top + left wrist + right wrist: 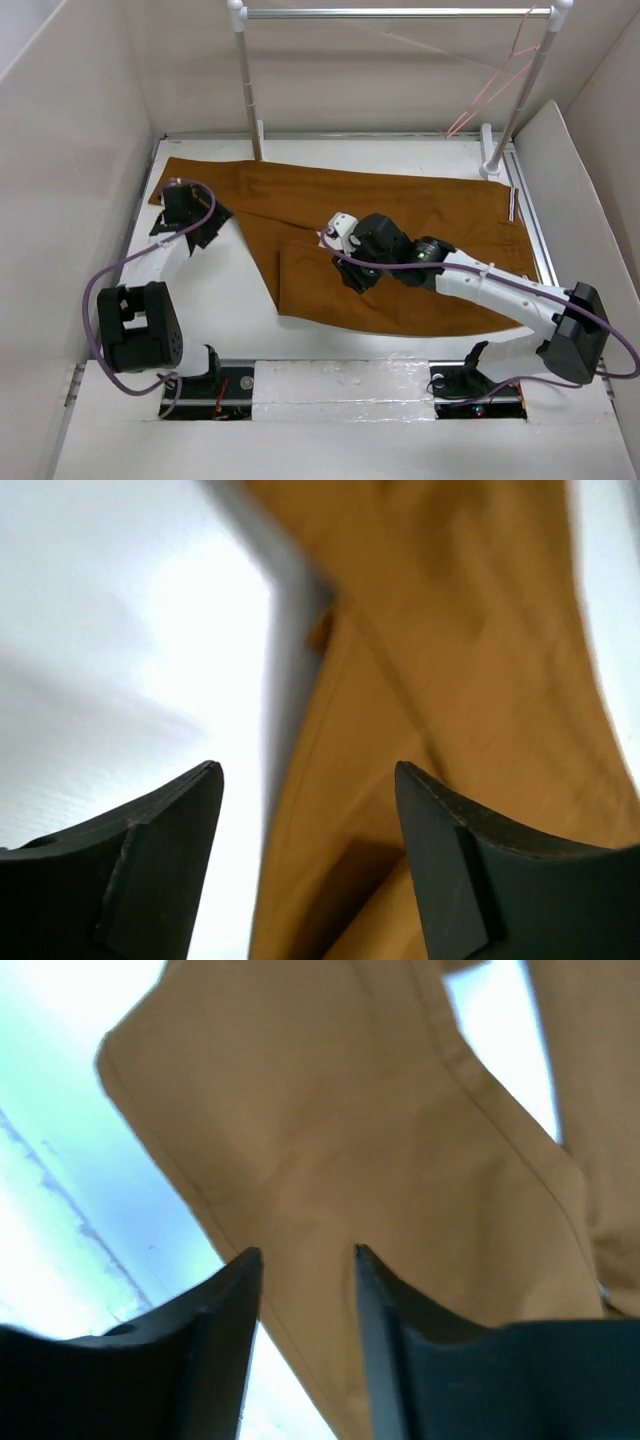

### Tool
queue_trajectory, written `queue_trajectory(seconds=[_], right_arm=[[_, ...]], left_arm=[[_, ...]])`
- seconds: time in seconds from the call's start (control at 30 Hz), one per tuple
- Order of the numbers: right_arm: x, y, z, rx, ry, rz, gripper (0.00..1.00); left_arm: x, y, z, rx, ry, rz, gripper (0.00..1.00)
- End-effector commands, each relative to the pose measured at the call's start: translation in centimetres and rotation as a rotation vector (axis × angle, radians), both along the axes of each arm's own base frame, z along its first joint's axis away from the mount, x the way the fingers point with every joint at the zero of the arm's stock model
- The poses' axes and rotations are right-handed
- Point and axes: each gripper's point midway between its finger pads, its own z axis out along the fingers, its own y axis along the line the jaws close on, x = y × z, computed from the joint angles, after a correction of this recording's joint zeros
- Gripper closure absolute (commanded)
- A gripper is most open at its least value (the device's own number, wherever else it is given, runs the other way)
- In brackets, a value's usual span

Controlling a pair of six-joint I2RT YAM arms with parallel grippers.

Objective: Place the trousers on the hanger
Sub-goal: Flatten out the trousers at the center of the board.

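Trousers (pixel 420 215): on the table (pixel 230 300), with the near leg folded back, directly beneath both end effectors. The striped waistband (pixel 513 200) lies far out beyond the right end effector, towards the hanger side.
Lay, judged: spread out so that a fold or a grip point is easy to find. Nothing is lifted.
Left end effector (pixel 307 780): fingers wide apart, nothing between them. It is poised low at the leg end, with the cloth edge running straight ahead through the gap and bare table off its left finger.
Right end effector (pixel 307 1255): fingers parted by a narrower gap, nothing gripped. It is tilted over the middle of the upper leg, with a hemmed corner of cloth ahead and to its left. Whether it touches the cloth cannot be told.
Hanger (pixel 487 90): hooked on the rail (pixel 390 13), well above and beyond the right end effector. It is untouched, well apart from both arms, and bare.
Stage, judged: the garment is being arranged for a grip, and hanging has not yet begun.
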Motion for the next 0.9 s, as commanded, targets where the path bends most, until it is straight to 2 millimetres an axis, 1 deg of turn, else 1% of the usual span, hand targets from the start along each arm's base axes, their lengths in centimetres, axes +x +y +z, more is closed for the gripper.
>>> queue_trajectory(seconds=[0.0, 0.03, 0.1, 0.13, 0.17, 0.2, 0.23, 0.3, 0.33, 0.37, 0.4, 0.43, 0.47, 0.5, 0.53, 0.57, 0.6, 0.63, 0.7, 0.73, 0.77, 0.8, 0.83, 0.87], right_arm=[[1.1, -1.0, 2.1, 0.064, -0.062, -0.045, 0.49], [1.2, -2.0, 2.5, 0.079, -0.073, -0.064, 0.49], [0.9, -2.1, 2.6, 0.087, -0.071, -0.06, 0.49], [0.7, -2.2, 2.9, 0.096, -0.074, -0.057, 0.48], [0.5, -2.4, 2.9, 0.095, -0.073, -0.055, 0.49], [0.4, -2.5, 2.9, 0.096, -0.071, -0.055, 0.49], [0.2, -2.5, 2.9, 0.107, -0.053, -0.076, 0.49], [0.0, -2.6, 3.0, 0.113, -0.045, -0.093, 0.49], [-0.4, -2.4, 3.0, 0.118, -0.043, -0.089, 0.49], [-0.4, -2.4, 3.3, 0.131, -0.047, -0.095, 0.49], [-0.7, -2.2, 3.4, 0.14, -0.042, -0.094, 0.49], [-0.8, -2.2, 3.7, 0.15, -0.041, -0.1, 0.49], [-0.9, -2.3, 3.9, 0.153, -0.042, -0.1, 0.49], [-0.4, -2.8, 4.0, 0.142, -0.062, -0.131, 0.49], [-0.4, -2.8, 4.2, 0.147, -0.066, -0.133, 0.49], [-0.4, -3.0, 4.3, 0.142, -0.067, -0.138, 0.49], [-0.4, -3.3, 4.6, 0.142, -0.078, -0.148, 0.49], [-0.3, -3.6, 4.5, 0.132, -0.082, -0.153, 0.49], [-0.4, -4.8, 4.4, 0.099, -0.1, -0.176, 0.49], [-0.5, -5.2, 4.0, 0.085, -0.099, -0.178, 0.49], [-0.1, -5.9, 3.7, 0.077, -0.096, -0.202, 0.49], [-0.2, -6.5, 2.9, 0.063, -0.082, -0.204, 0.49], [-0.2, -6.9, 2.6, 0.065, -0.077, -0.21, 0.49], [0.2, -7.4, 2.4, 0.069, -0.071, -0.226, 0.49]], left_arm=[[-1.0, -4.1, -2.1, -0.164, -0.024, -0.148, 0.34], [-1.2, -4.8, -3.6, -0.165, 0.005, -0.186, 0.33], [-1.0, -5.2, -3.9, -0.163, 0.011, -0.199, 0.33], [-0.6, -5.3, -4.7, -0.169, 0.023, -0.205, 0.33], [-0.2, -5.9, -4.8, -0.171, 0.018, -0.234, 0.34], [0.2, -5.8, -5.2, -0.166, 0.033, -0.228, 0.35], [0.8, -6.6, -5.5, -0.161, 0.04, -0.254, 0.35], [1.6, -6.8, -5.7, -0.131, 0.037, -0.25, 0.38], [2.2, -6.5, -5.9, -0.118, 0.044, -0.233, 0.42], [2.5, -6.0, -6.2, -0.101, 0.05, -0.211, 0.51], [2.7, -5.7, -6.5, -0.094, 0.057, -0.19, 0.58], [3.0, -5.3, -6.8, -0.078, 0.057, -0.17, 0.78], [3.1, -5.2, -7.0, -0.073, 0.061, -0.164, 0.86], [3.2, -5.1, -7.0, -0.067, 0.063, -0.163, 0.94], [3.6, -4.9, -6.6, -0.058, 0.06, -0.156, 1.0], [3.2, -4.3, -6.7, -0.034, 0.087, -0.132, 1.0], [3.2, -4.2, -5.9, -0.029, 0.073, -0.126, 1.0], [3.1, -3.9, -3.7, -0.015, 0.021, -0.115, 1.0], [1.9, -3.2, -1.3, 0.015, -0.001, -0.087, 1.0], [1.4, -2.3, 2.2, 0.054, -0.075, -0.047, 1.0], [0.0, -1.8, 2.7, 0.075, -0.052, -0.03, 1.0], [-1.0, -1.5, 5.8, 0.088, -0.118, -0.015, 1.0], [-1.9, 0.3, 6.6, 0.149, -0.119, 0.063, 1.0], [-3.4, 0.8, 6.8, 0.164, -0.094, 0.087, 1.0]])
